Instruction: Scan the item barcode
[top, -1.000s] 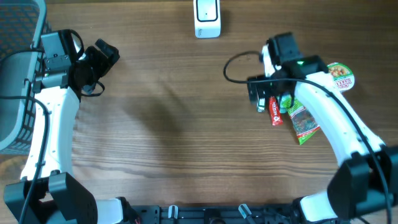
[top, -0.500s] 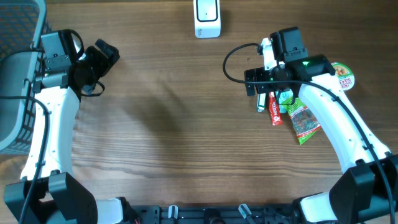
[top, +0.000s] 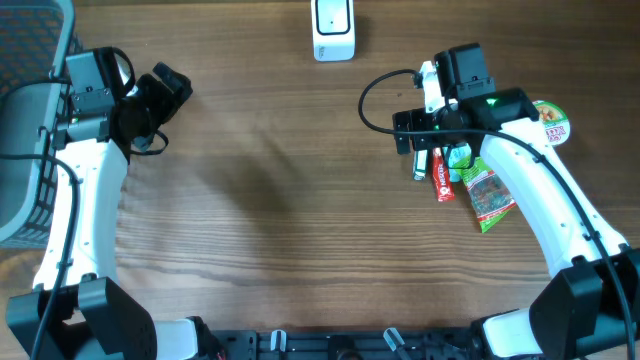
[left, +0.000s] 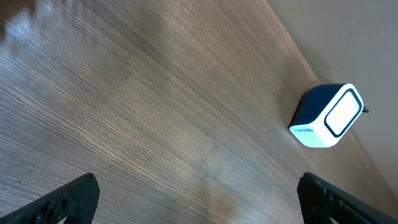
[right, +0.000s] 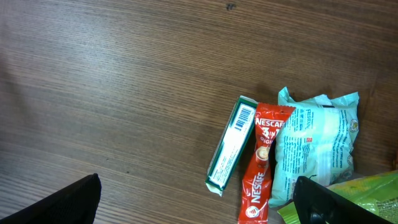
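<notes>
The barcode scanner (top: 333, 28), a white unit with a dark blue back, stands at the far edge of the wooden bench (top: 280, 220). To the right of the scanner and closer to the robot lies a cluster of goods. The small green-and-white box (right: 231, 144) is the piece of that cluster nearest the scanner, lying flat with a printed barcode facing up on its far end. A red Nescafé sachet (right: 261, 163) touches the box on the side away from the scanner, followed by a pale teal packet (right: 314, 152) and a green snack bag (top: 490, 198).

The right end effector (right: 196, 199) hangs above this cluster, fingers spread wide and pinching nothing. The left end effector (left: 196, 199) is well to the left of the scanner, also fully spread and empty, with the scanner visible ahead of it. A grey-blue plastic basket (top: 25, 130) sits further left, beyond that arm.
</notes>
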